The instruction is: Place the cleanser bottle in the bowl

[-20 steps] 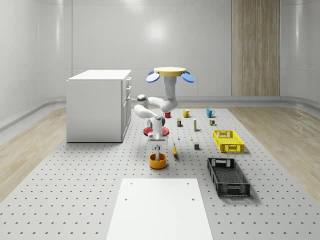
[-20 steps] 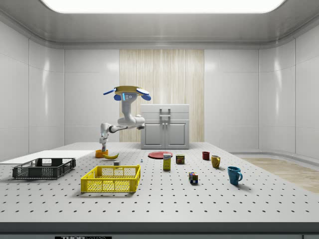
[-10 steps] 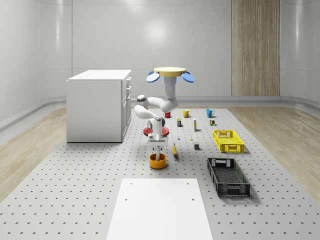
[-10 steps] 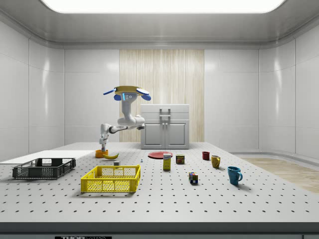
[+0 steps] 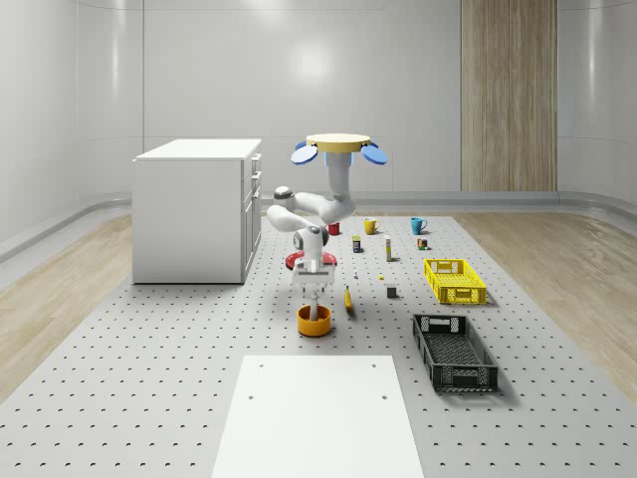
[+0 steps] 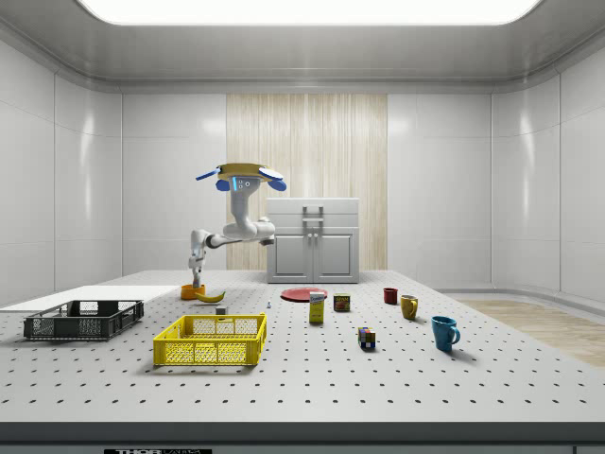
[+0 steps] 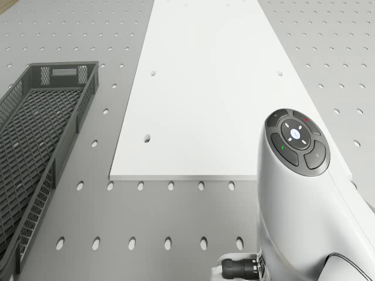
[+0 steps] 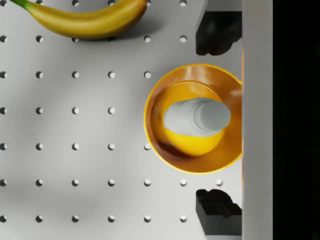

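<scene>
The white cleanser bottle (image 8: 195,118) stands in the orange bowl (image 8: 165,145), leaning slightly against its wall. My gripper (image 8: 215,122) hangs straight above it, open, with its black fingers (image 8: 218,33) spread wider than the bowl's rim and touching nothing. In the whole-scene view the gripper (image 5: 315,289) is a short way above the bowl (image 5: 315,322), and the bottle's top (image 5: 316,312) pokes out of it. The drone (image 5: 338,146) hovers above the table behind the bowl, its arm reaching down and forward. In the side view the gripper (image 6: 196,280) sits just over the bowl (image 6: 192,293).
A banana (image 8: 85,20) lies on the table right beside the bowl. A black crate (image 5: 454,351) and a yellow crate (image 5: 454,280) stand towards the whole-scene view's right. A white sheet (image 5: 318,418) lies in front of the bowl, a white cabinet (image 5: 194,209) at the back left. Cups and small items are behind.
The gripper has opened, let go of the bottle and risen a little. The bottle stays in the bowl, and the drone holds its place.
</scene>
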Controlling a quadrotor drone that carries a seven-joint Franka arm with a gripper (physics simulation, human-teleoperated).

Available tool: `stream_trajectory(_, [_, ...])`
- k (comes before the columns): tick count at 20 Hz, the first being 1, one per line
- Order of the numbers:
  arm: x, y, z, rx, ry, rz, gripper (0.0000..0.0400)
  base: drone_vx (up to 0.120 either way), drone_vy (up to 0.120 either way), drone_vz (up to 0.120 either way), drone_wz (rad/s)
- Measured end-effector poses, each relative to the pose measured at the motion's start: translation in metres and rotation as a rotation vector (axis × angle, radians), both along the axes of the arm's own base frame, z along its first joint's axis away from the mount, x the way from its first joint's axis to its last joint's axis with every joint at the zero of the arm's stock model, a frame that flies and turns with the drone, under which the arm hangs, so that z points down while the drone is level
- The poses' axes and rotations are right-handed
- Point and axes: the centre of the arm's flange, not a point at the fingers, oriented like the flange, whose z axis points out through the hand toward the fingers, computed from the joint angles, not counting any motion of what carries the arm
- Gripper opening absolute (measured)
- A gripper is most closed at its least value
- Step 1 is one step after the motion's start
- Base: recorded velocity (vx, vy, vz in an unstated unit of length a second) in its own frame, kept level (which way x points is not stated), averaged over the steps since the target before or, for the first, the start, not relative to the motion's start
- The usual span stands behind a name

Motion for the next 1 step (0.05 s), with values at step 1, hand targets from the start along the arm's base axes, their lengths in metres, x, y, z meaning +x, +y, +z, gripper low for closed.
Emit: stream_trajectory(1, [0.0,0.0,-0.0007,0.0,0.0,0.0,0.0397,0.0,0.0,0.0,0.0])
